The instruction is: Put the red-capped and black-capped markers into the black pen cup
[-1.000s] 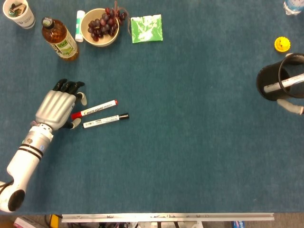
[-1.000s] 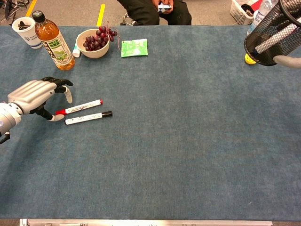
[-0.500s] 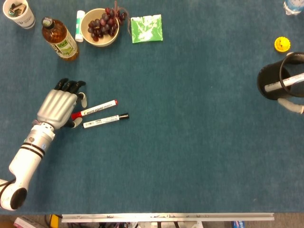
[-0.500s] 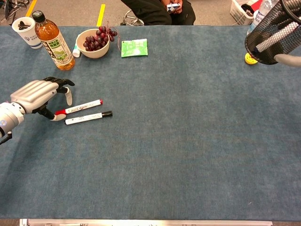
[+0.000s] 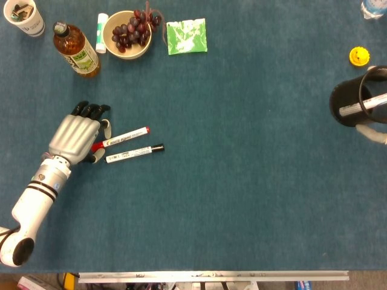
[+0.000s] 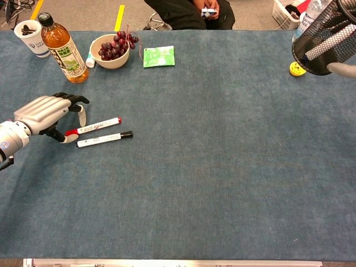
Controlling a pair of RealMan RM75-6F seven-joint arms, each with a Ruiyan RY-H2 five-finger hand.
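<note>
The red-capped marker (image 5: 124,138) (image 6: 95,127) and the black-capped marker (image 5: 134,153) (image 6: 104,139) lie side by side on the blue table at the left. My left hand (image 5: 75,138) (image 6: 44,114) rests on the table at their left ends. Its fingers are spread around the red cap, and its thumb is close to the black-capped marker's white end. It holds nothing. At the far right my right hand (image 5: 370,134) (image 6: 342,68), mostly out of frame, holds the black mesh pen cup (image 5: 357,99) (image 6: 325,36) tilted above the table. A white marker lies inside the cup.
Along the far left edge stand a tea bottle (image 5: 75,49), a paper cup (image 5: 24,17), a white tube (image 5: 101,24), a bowl of grapes (image 5: 127,33) and a green packet (image 5: 186,36). A small yellow object (image 5: 358,56) lies near the cup. A person (image 6: 186,11) sits beyond the table.
My left hand has edged slightly toward the markers' left ends. The pen cup in my right hand has shifted a little to the right. The markers have not moved.
</note>
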